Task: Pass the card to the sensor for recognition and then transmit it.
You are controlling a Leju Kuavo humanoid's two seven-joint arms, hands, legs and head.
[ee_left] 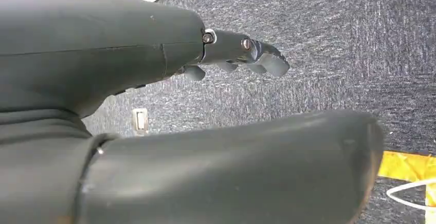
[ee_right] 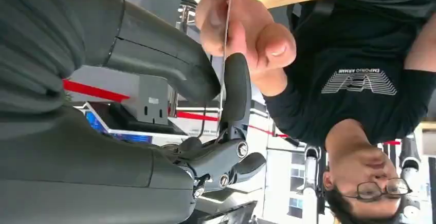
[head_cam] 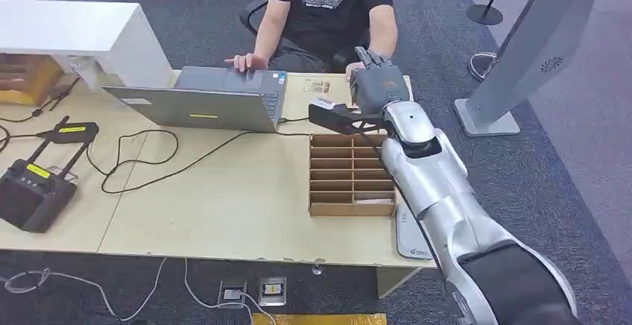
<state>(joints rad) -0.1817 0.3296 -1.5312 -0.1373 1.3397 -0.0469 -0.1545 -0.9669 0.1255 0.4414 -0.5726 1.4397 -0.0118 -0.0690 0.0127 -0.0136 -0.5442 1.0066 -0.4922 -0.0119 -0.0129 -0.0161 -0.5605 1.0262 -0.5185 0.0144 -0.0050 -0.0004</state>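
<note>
The card (ee_right: 224, 39) shows edge-on as a thin pale strip, pinched between the thumb and a dark finger (ee_right: 236, 88) of my right hand (head_cam: 373, 83). A person's hand (ee_right: 241, 23) grips the same card from the other side. In the head view my right arm reaches across the table to its far edge, where the seated person (head_cam: 332, 1) meets it. A black sensor (head_cam: 339, 116) on a low stand sits just on the near side of that hand. My left hand (ee_left: 241, 54) hangs over grey carpet, holding nothing, its fingers apart from the thumb.
A wooden slotted card box (head_cam: 352, 174) stands under my right forearm. An open laptop (head_cam: 216, 101) sits to the left, with the person's other hand (head_cam: 250, 61) on it. Black devices (head_cam: 26, 191) and cables lie far left. A grey kiosk (head_cam: 536, 49) stands on the right.
</note>
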